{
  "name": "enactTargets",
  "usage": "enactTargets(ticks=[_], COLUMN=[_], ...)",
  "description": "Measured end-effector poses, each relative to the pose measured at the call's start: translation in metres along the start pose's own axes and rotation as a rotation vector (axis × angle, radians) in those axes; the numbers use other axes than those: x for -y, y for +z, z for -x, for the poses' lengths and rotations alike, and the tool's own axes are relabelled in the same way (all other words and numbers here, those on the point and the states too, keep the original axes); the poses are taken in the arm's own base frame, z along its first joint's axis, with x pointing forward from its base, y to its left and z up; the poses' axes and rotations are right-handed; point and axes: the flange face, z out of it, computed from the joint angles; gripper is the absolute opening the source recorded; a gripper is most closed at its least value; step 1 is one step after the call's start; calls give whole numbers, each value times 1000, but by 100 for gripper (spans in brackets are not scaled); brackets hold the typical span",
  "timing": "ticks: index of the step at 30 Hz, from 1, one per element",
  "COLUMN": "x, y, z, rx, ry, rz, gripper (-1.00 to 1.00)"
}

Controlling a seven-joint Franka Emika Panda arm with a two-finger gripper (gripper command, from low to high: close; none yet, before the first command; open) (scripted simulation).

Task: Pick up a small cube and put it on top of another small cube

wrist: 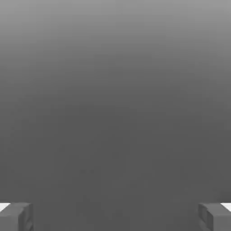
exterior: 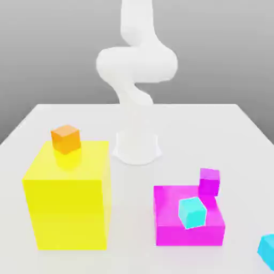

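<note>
While our hand (wrist: 115,216) hangs wide open and empty, the sky-blue cube (exterior: 267,250) sits on the worktop (exterior: 214,128) at the exterior view's right edge; we judge it light, rigid, smooth, best pinched across opposite flat faces.

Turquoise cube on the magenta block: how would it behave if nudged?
Flat faces suggest the turquoise cube would slide, not roll. It sits near the magenta block's front edge, so a nudge could probably drop it off.

Smooth matt white table (exterior: 214,128)
</note>
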Motion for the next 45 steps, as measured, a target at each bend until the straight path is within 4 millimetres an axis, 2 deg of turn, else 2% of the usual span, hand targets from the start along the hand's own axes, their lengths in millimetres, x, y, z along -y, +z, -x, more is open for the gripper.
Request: enactTargets(ticks=[5, 11, 16, 19, 24, 32, 36, 37, 43, 45], x=[25, 52, 66, 75, 69, 41, 14, 9, 6, 15], y=[89, 189, 264, 302, 360, 428, 471, 478, 482, 470], z=[20, 73, 135, 185, 257, 369, 404, 409, 411, 404], rx=[187, 377, 512, 589, 691, 817, 828, 828, 831, 830], ry=[-230, -506, -743, -904, -1151, -1580, -1627, -1628, -1628, -1630], rz=[-25, -52, -69, -84, -86, -73, -72, -72, -71, -72], gripper=[0, 0, 0, 0, 0, 0, 0, -100, -100, -100])
